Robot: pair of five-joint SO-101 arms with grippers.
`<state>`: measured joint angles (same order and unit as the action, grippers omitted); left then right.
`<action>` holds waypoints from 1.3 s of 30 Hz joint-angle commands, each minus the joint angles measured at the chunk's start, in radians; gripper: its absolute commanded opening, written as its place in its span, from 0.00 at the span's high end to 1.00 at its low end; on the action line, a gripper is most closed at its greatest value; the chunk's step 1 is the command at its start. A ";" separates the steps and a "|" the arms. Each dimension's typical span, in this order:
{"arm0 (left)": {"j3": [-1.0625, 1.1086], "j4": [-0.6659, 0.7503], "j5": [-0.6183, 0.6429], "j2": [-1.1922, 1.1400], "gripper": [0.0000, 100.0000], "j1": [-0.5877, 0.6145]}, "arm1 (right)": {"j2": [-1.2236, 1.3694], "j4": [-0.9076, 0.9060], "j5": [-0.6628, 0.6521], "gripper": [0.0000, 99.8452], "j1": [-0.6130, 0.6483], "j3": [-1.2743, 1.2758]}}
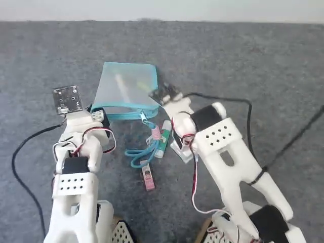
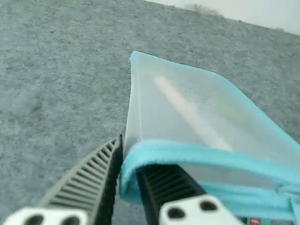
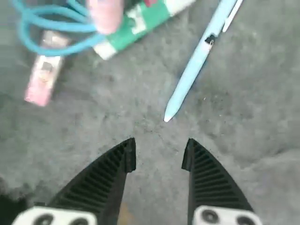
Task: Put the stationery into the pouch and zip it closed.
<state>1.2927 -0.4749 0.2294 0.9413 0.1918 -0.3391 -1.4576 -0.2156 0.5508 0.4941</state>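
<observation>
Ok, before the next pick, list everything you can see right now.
teal mesh zip pouch: one, teal, mid-table
pale stick: one, cream, inside the pouch
yellow-green item: one, inside the pouch, kind unclear
green-and-white tube: one, near the pouch's zip
light-blue pen: one, ahead of the right gripper
small pink flat block: one, nearest the arms
blue cord loop: one, between zip and block
grey carpet: one, under everything
left gripper: shut on the pouch's rim
right gripper: open, over carpet

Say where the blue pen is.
In the right wrist view, the pen lies on the carpet ahead of the right tool, beside the green stick.
</observation>
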 commanded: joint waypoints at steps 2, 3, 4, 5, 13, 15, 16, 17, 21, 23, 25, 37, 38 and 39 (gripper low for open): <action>-0.058 0.028 -0.012 0.009 0.99 0.011 | 0.077 0.137 0.029 0.83 -0.056 0.071; -0.058 0.026 -0.012 0.009 0.99 0.011 | 0.108 0.151 0.044 0.83 -0.068 0.071; -0.058 0.017 -0.012 0.009 0.99 0.011 | 0.136 0.160 0.052 0.83 -0.073 0.071; -0.058 0.005 -0.012 0.011 0.99 0.011 | 0.160 0.168 0.055 0.83 -0.076 0.072; -0.058 -0.009 -0.012 0.012 0.99 0.005 | 0.354 0.311 0.061 0.83 -0.081 0.075; -0.058 -0.009 -0.012 0.011 0.99 0.005 | 0.407 0.325 0.061 0.84 -0.081 0.074; -0.058 -0.009 -0.012 0.011 0.99 0.005 | 0.427 0.331 0.061 0.86 -0.081 0.074; -0.058 -0.008 -0.012 0.011 0.99 0.005 | 0.446 0.338 0.061 0.88 -0.081 0.074; -0.058 -0.008 -0.014 0.011 0.99 0.005 | 0.469 0.338 0.052 0.99 -0.104 0.068; -0.058 -0.008 -0.014 0.011 0.99 0.005 | 0.449 0.323 0.052 0.99 -0.134 0.060; -0.058 -0.008 -0.014 0.009 0.99 0.005 | 0.395 0.289 0.044 0.99 -0.182 0.048; -0.058 -0.008 -0.014 0.009 0.99 0.005 | -0.278 -0.220 -0.133 0.99 -0.232 -0.163; -0.058 -0.008 -0.014 0.009 0.99 0.005 | -0.320 -0.263 -0.144 0.99 -0.209 -0.198; -0.058 -0.008 -0.014 0.009 0.99 0.005 | -0.351 -0.305 -0.153 0.99 -0.183 -0.227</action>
<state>1.2927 -0.4780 0.2279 0.9413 0.1918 -0.5340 -1.6433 -0.3291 0.3023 0.3897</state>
